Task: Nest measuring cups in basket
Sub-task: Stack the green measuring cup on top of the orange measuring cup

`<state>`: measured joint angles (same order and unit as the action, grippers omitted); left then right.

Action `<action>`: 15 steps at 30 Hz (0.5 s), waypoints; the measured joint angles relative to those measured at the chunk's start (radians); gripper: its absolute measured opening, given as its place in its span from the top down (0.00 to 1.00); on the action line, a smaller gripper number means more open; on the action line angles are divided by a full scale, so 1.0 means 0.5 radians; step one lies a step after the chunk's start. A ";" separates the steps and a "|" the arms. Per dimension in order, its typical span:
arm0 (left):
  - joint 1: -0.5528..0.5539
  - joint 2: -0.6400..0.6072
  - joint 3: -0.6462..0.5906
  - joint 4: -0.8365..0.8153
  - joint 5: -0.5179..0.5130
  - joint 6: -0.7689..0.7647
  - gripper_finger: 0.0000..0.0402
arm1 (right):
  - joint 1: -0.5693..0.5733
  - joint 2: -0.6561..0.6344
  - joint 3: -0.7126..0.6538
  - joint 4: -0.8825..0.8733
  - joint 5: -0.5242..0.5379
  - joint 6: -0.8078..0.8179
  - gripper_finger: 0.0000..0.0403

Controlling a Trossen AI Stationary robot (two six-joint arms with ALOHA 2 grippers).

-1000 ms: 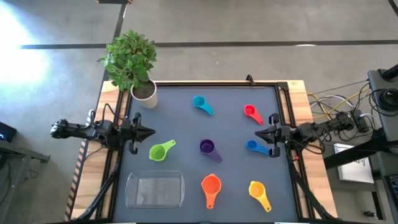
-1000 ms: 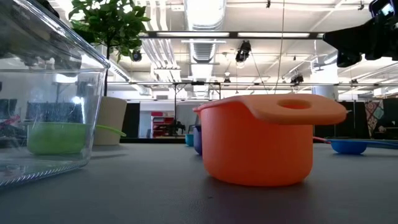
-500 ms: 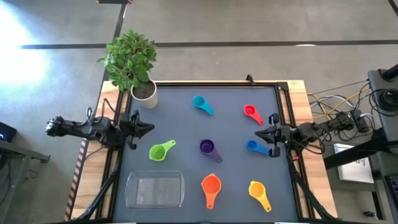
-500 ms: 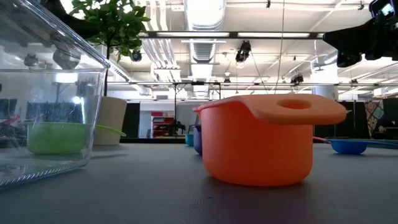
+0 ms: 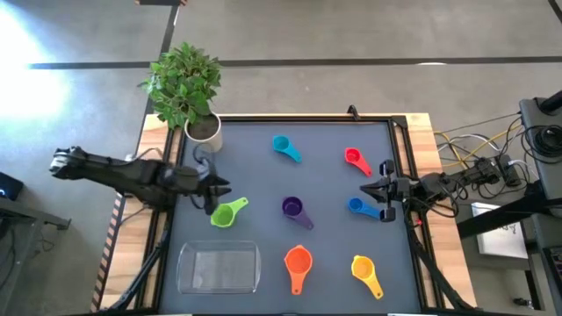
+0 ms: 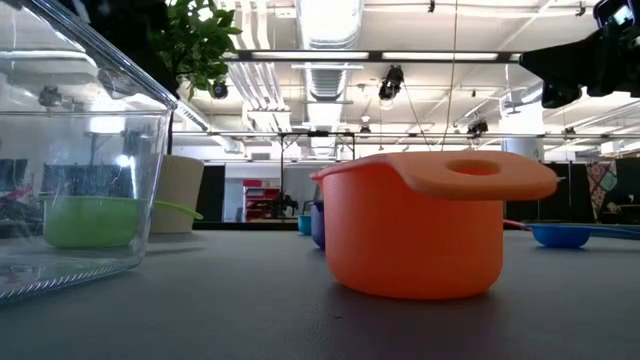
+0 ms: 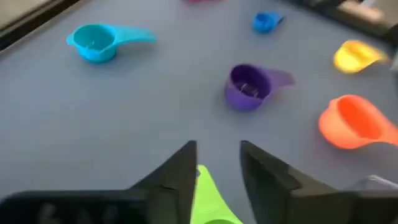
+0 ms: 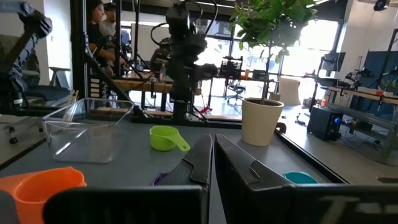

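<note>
Since the earlier frames, where it sat back at the table's left edge, the left gripper (image 5: pixel 225 187) has swung in over the mat and now hangs just above the green cup (image 5: pixel 227 212), fingers (image 7: pixel 176 177) parted with the cup's handle (image 7: pixel 208 199) showing in the gap; not touching as far as visible. The right gripper (image 5: pixel 365 187) has not moved, parked at the right edge beside the dark blue cup (image 5: pixel 358 206), fingers pressed together, holding nothing. No cup has shifted. Basket (image 5: pixel 219 267) sits near-left, empty, just nearer than the green cup. Orange cup (image 5: pixel 298 262) right of the basket, yellow cup (image 5: pixel 363 269) further right. Purple cup (image 5: pixel 292 208) mid-table, light blue cup (image 5: pixel 283 146) far-centre, red cup (image 5: pixel 355 159) far-right. A plant pot (image 5: pixel 204 132) stands at the far-left corner, just beyond the left arm. In the low view the basket wall (image 6: pixel 60 180) and orange cup (image 6: pixel 420 235) fill the foreground, green cup (image 6: pixel 90 220) seen through the plastic. People stand in the room behind, seen in the right wrist view
</note>
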<state>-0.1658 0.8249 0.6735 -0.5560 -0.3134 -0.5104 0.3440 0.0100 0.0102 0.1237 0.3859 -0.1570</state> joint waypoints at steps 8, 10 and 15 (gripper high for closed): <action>0.000 0.493 0.133 -0.099 0.027 -0.181 0.40 | 0.000 0.000 0.000 0.000 0.000 0.000 0.98; 0.000 0.575 0.126 -0.084 0.033 -0.244 0.36 | 0.000 0.000 0.000 0.000 0.000 0.000 0.98; 0.008 0.780 0.142 -0.064 0.039 -0.418 0.32 | 0.000 0.000 0.000 0.000 0.000 0.000 0.98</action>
<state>-0.1616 1.2150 0.7448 -0.5880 -0.2940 -0.7192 0.3441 0.0101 0.0102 0.1237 0.3859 -0.1571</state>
